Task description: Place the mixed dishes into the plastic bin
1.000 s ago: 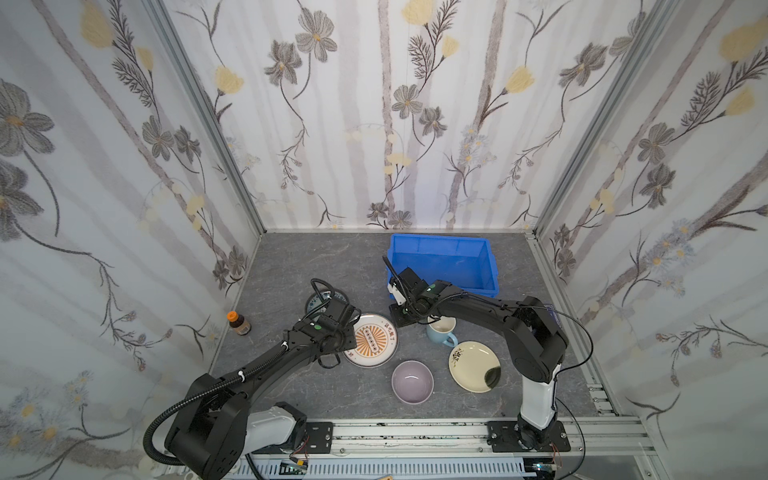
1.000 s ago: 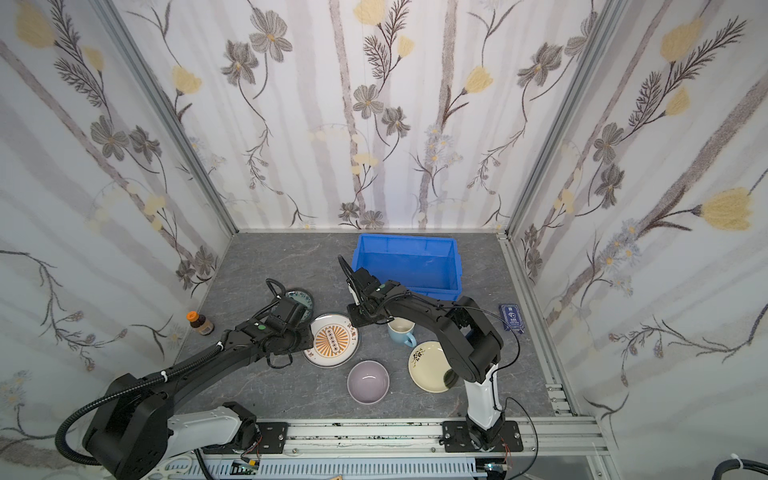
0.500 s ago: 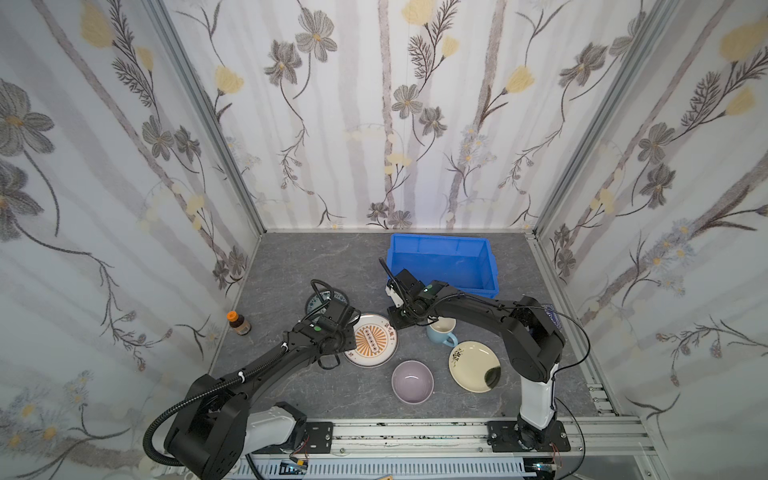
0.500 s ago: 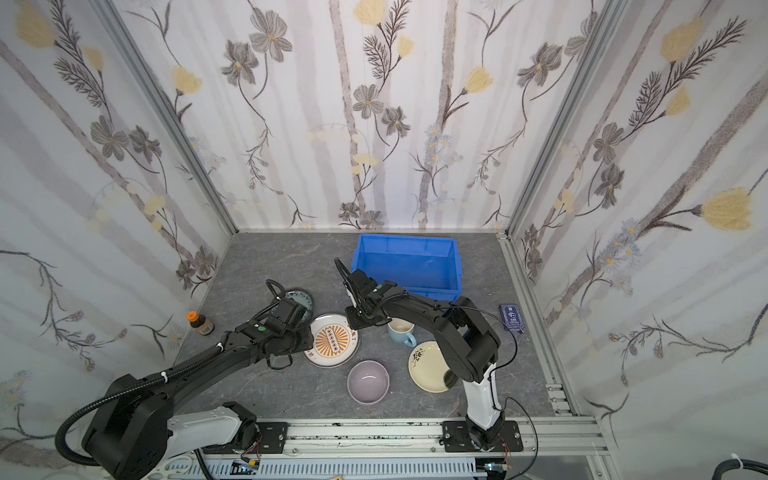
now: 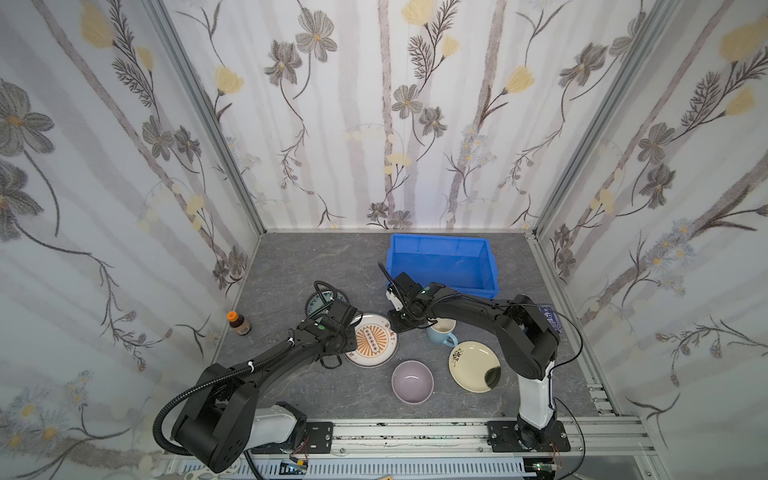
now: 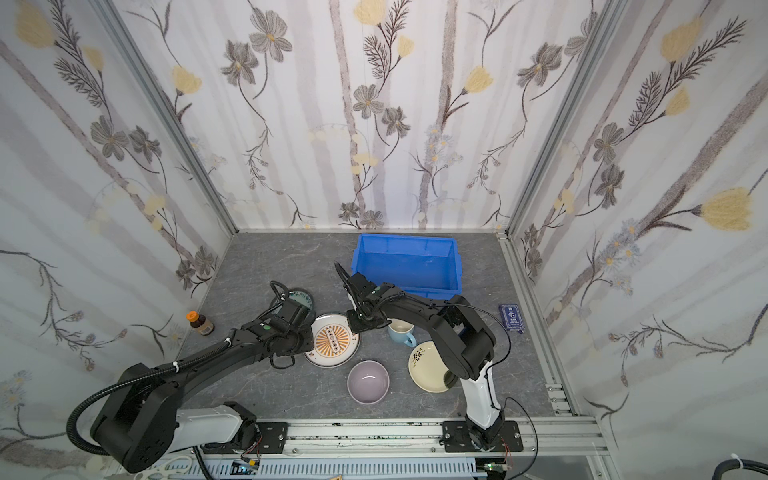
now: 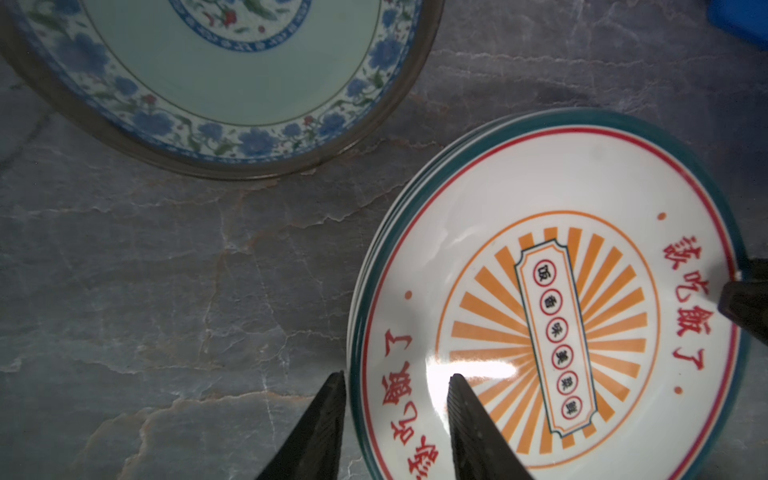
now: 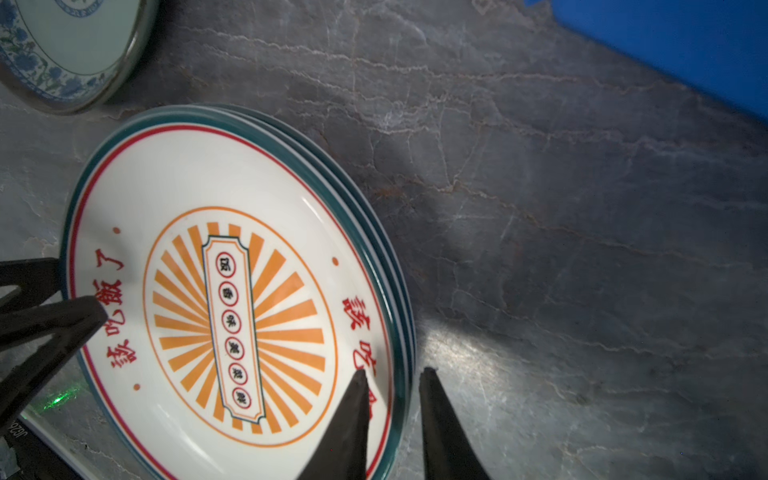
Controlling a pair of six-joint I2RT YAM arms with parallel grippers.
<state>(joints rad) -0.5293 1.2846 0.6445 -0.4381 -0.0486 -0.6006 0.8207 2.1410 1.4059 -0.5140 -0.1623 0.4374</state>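
Observation:
A stack of white plates (image 5: 372, 340) (image 6: 332, 340) with an orange sunburst and teal rims lies mid-table. My left gripper (image 7: 397, 376) (image 5: 352, 330) straddles its rim (image 7: 357, 316), open with slack. My right gripper (image 8: 392, 370) (image 5: 394, 326) is partly open astride the opposite rim (image 8: 395, 291). A teal-patterned plate (image 5: 328, 297) (image 7: 232, 75) lies behind the left gripper, partly hidden by its cable. The light-blue mug (image 5: 441, 332), lilac bowl (image 5: 412, 381) and cream plate (image 5: 471, 365) sit to the right, on the table. The blue plastic bin (image 5: 440, 239) (image 6: 405, 239) stands at the back with nothing visible inside.
A small brown bottle with an orange cap (image 5: 238, 323) stands by the left wall. A dark blue card-like thing (image 6: 511, 318) lies near the right wall. The right arm reaches over the mug. Patterned walls close the table on three sides.
The left jaws have narrowed around the sunburst plates' rim. The right gripper has shifted slightly left at the opposite rim. The dishes have not moved.

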